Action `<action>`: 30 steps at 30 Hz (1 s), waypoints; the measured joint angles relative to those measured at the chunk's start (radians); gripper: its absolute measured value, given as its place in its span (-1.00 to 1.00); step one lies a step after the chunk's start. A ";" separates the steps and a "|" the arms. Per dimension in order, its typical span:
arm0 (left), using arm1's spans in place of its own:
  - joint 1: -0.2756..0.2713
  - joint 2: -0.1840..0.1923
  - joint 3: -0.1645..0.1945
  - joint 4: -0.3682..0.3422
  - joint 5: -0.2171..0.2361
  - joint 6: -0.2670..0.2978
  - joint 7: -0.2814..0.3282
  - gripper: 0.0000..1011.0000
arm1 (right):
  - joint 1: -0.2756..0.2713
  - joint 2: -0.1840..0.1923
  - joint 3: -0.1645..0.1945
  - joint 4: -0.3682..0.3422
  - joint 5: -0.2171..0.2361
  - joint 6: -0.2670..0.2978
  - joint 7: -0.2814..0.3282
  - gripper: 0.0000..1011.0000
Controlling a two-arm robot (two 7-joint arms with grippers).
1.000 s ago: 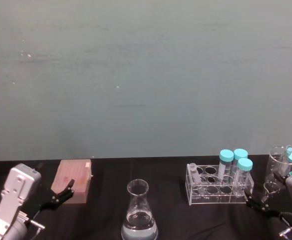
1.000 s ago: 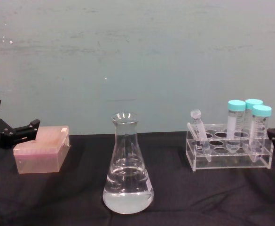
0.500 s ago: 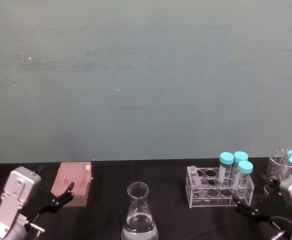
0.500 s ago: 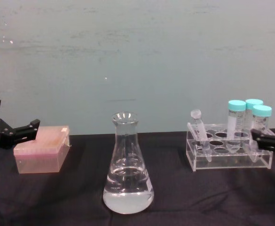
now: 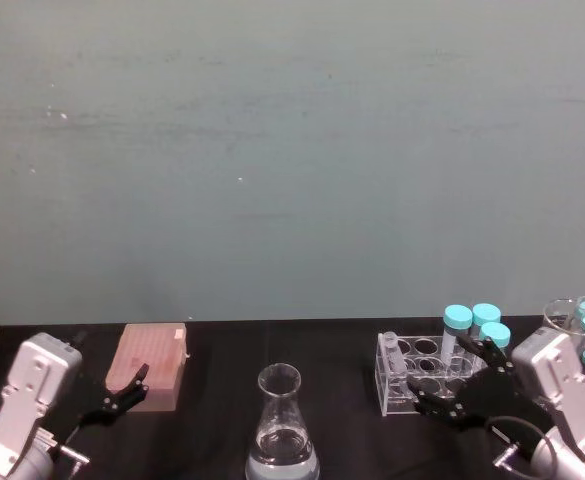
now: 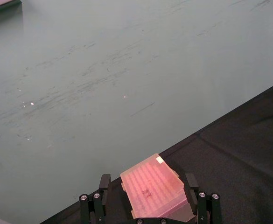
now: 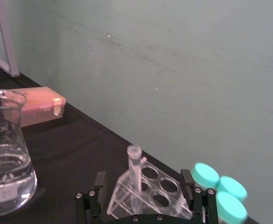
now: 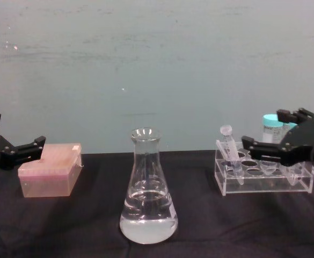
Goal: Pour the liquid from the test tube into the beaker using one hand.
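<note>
The left wrist housing (image 5: 34,385) and the right wrist housing (image 5: 555,380) are pale grey and boxy. The left jaws and right jaws are black and angular, with small silver screws (image 7: 79,194) at the base. A thin dark cable (image 5: 496,437) loops below the right housing.

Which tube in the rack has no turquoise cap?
The slim test tube leaning at the left end of the rack; the taller tubes wear turquoise caps.
</note>
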 joint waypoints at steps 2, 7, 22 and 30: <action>0.000 0.000 0.000 0.000 0.000 0.000 0.000 0.98 | 0.012 -0.012 -0.005 0.010 -0.015 0.000 0.004 0.98; 0.000 0.000 0.000 0.000 0.000 0.000 0.000 0.98 | 0.036 -0.038 -0.010 0.035 -0.040 0.000 0.009 0.98; 0.000 0.000 0.000 0.000 0.000 0.000 0.000 0.98 | 0.118 -0.139 -0.010 0.191 -0.077 -0.007 0.041 0.98; 0.000 0.000 0.000 0.000 0.000 0.000 0.000 0.98 | 0.163 -0.181 -0.010 0.270 -0.103 -0.029 0.054 0.98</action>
